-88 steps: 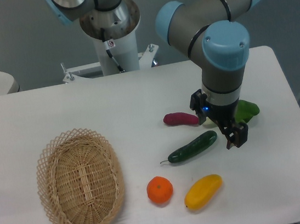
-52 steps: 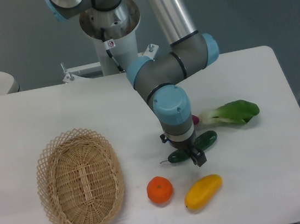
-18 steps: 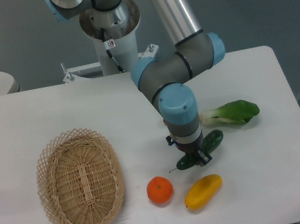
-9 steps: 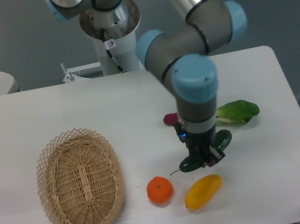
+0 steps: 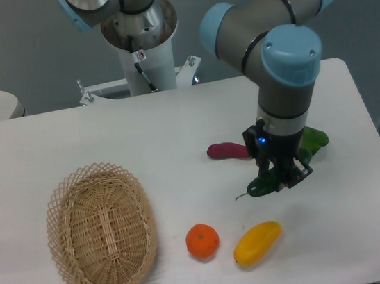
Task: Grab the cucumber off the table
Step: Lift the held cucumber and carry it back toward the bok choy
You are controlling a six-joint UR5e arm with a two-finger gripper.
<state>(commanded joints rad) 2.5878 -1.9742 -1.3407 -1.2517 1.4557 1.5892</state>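
Note:
The dark green cucumber [image 5: 260, 188] hangs in my gripper [image 5: 282, 175], lifted well above the white table [image 5: 105, 135], its thin stem tail pointing left. The gripper is shut on its middle, and the fingers hide part of the cucumber. The arm reaches down from the upper right.
A dark red sweet potato [image 5: 228, 152] lies just left of the gripper. Green bok choy [image 5: 314, 141] shows behind the wrist on the right. A yellow mango [image 5: 257, 243] and an orange [image 5: 202, 241] lie in front. A wicker basket [image 5: 101, 228] stands at the left.
The gripper came over the cucumber, shut on it and raised it. In the last second it has carried it to the right and up, away from the mango.

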